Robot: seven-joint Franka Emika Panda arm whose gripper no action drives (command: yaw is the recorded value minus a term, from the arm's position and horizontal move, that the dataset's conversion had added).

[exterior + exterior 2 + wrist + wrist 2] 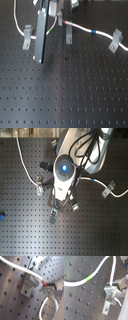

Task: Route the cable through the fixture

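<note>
The white cable (pixel 107 36) runs from the back left through the left clip, past a green mark, then on to a blue band (pixel 95 32) and the right clip. The fixture (pixel 68 33), a small dark-grey upright clip post, stands mid-back. My gripper (pixel 59 19) hangs just behind and left of it, shut on the cable at its red mark (pixel 44 282). In the first wrist view the cable (pixel 22 270) lies across the top of the fixture (pixel 28 284). In the second exterior view the arm hides the fixture.
A tall grey bar (pixel 41 35) stands upright just left of the gripper. Two lighter slanted clips (pixel 26 38) (pixel 116 40) hold the cable at either side. The black perforated board (pixel 65 95) stretches toward the front. The arm (pixel 62 170) covers the middle of the second exterior view.
</note>
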